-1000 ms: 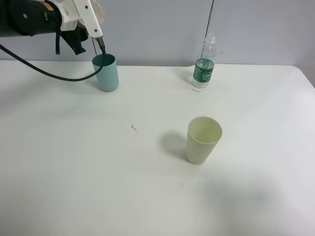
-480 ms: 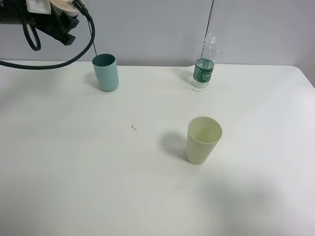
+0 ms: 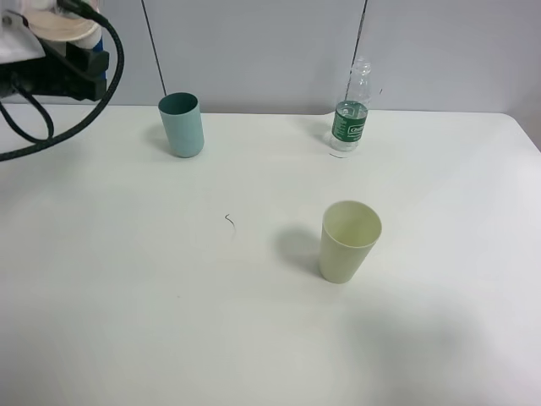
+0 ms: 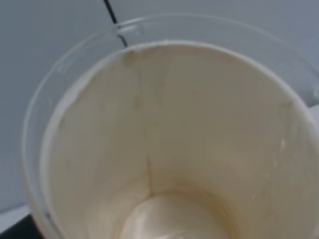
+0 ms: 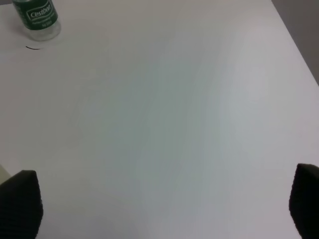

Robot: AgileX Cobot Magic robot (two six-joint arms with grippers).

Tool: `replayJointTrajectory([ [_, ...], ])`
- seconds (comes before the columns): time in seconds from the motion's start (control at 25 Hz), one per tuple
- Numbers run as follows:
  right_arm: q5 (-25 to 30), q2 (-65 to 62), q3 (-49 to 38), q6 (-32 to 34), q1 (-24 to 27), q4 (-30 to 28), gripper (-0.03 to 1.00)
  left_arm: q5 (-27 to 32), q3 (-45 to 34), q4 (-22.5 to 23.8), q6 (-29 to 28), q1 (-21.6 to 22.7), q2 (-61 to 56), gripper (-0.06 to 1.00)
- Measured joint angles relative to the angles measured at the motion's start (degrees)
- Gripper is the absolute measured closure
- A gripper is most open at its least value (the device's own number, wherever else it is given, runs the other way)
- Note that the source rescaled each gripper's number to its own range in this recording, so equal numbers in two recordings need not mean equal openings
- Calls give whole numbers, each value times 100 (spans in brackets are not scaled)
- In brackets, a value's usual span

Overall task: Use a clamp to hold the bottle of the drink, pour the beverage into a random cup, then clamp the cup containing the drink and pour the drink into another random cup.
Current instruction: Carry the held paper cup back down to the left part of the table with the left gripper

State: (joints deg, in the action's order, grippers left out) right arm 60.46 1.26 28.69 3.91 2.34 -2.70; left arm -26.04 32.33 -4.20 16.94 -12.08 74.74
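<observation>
The left gripper (image 3: 63,42) is high at the far left edge above the table (image 3: 254,321), clamped on the blue-sleeved cup (image 4: 174,144), whose peach-beige inside fills the left wrist view. The teal cup (image 3: 182,124) stands upright on the table, to the right of and below that gripper, apart from it. The bottle (image 3: 351,118) stands upright near the back edge. The right gripper (image 5: 159,209) hovers with fingers spread wide, empty, the bottle (image 5: 36,19) well ahead of it
</observation>
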Motion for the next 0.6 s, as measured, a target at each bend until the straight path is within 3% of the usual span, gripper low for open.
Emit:
replayJointTrajectory([
  [0.2,0,0,0,0,0,0,-3,-247,-663,420,-805,0,-156,93],
  [0.32,0,0,0,0,0,0,-3,-384,-892,1351,-1567,0,-161,93],
  [0.44,0,0,0,0,0,0,-3,-917,-1066,2286,-2327,0,-161,93],
  [0.6,0,0,0,0,0,0,-3,-1574,-1254,2904,-2764,0,-72,93],
])
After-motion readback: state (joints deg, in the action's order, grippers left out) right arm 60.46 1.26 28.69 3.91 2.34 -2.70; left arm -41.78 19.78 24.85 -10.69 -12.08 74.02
